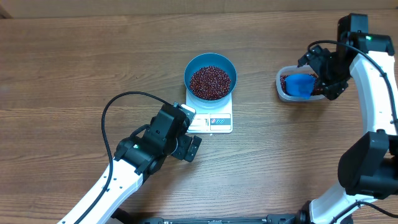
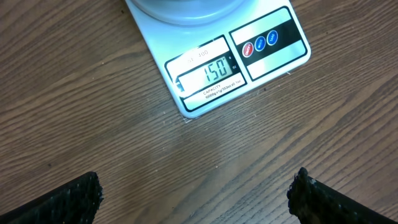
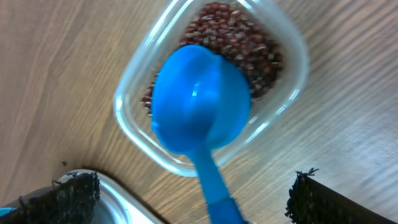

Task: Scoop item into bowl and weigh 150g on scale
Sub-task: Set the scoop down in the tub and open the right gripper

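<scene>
Beans (image 1: 210, 82): a dark red-brown heap filling the bowl (image 1: 191, 67), out ahead of my left fingers (image 2: 68, 199) and untouched by them.
Bowl: blue and upright, sitting on the white scale (image 2: 273, 59), well apart from my right fingers (image 3: 323, 199).
Scale: flat on the wooden table (image 1: 74, 62), just beyond my left fingertips, its front edge turned toward them; its display (image 2: 208, 73) reads 150.
Left gripper (image 2: 196, 200): my fingers stand wide apart over bare wood, holding nothing.
Tub (image 3: 134, 118): clear plastic, just ahead of my right fingers, with spare beans (image 3: 249, 43) inside.
Scoop (image 3: 199, 106): blue, its cup resting in the tub over those beans, its handle running back into the gap between my right fingers, touching neither as far as I can see.
Right gripper (image 3: 193, 198): my fingers are spread wide, clamped on nothing.
</scene>
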{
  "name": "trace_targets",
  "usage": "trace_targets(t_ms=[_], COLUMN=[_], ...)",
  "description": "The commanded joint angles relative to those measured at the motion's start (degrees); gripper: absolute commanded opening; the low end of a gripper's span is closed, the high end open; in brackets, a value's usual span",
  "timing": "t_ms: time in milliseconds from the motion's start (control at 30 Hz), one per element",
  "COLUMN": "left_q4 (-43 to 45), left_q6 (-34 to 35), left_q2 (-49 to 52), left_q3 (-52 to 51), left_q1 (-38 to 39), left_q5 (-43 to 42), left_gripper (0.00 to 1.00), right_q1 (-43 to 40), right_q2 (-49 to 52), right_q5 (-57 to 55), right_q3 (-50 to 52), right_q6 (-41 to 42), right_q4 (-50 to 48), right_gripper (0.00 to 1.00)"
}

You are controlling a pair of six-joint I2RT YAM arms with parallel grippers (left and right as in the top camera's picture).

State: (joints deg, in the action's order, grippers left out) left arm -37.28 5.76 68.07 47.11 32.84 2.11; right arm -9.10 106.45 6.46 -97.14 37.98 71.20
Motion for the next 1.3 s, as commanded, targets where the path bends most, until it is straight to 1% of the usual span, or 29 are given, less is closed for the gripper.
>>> trace_targets(t_ms=[0,67,133,300,400,467,600,667,867,967,1100,1200,1267], left_q4=[0.02,0.02,0.02,0.02,0.02,0.02,0.02,0.02,0.02,0.02,0.02,0.02,0.02], left_q6=[-0.66,-0.63,-0.63,-0.63,-0.63,-0.63,-0.63,-0.66,-0.66,-0.63,-0.63,-0.63,-0.66], left_q2=[0.07,0.07,0.07,0.07,0.07,0.07,0.07,0.07,0.07,0.07,0.07,0.07,0.07], left_q3=[1.27,1.27,1.27,1.27,1.27,1.27,1.27,1.27,1.27,1.27,1.27,1.27,1.27], left_q1=[-0.35,-0.35,-0.35,-0.35,-0.35,-0.35,-0.35,-0.35,-0.35,-0.35,-0.35,-0.35,-0.35], left_q5=[-0.46,-0.46,-0.46,-0.46,-0.46,-0.46,-0.46,-0.46,-0.46,-0.46,-0.46,-0.46,-0.46], left_gripper=[1.0,0.99,0.99,1.0,1.0,1.0,1.0,1.0,1.0,1.0,0.99,1.0,1.0], right_q1=[-2.03,-2.69,-3.04,-3.02,-2.99,-2.91,-2.51,-2.19,-1.53,-1.51,-1.51,-1.51,-1.51], right_q2=[-0.98,-1.03,-1.03,-1.09,-1.09,-1.07,-1.01,-1.01,-0.98,-0.98,-0.98,-0.98,-0.98], right_q5=[-1.25,-1.25,-1.27,-1.01,1.07,3.26,3.91,3.96,4.37,7.37,7.8,7.78,7.78], right_q3=[-0.7,-1.79,-3.48,-4.94,-4.94,-4.92,-4.7,-3.85,0.28,0.35,0.35,0.81,1.57], right_q6=[-2.51,-2.56,-4.61,-6.27,-9.07,-13.03,-16.24,-17.16,-17.25,-16.59,-11.13,-10.93,-9.97], right_q4=[1.29,2.67,3.8,4.61,5.14,6.29,8.68,9.22,8.28,7.72,7.58,7.78,7.69], right_gripper=[0.99,0.99,0.99,0.99,0.99,0.99,0.98,0.92,0.84,0.73,0.64,0.63,0.61])
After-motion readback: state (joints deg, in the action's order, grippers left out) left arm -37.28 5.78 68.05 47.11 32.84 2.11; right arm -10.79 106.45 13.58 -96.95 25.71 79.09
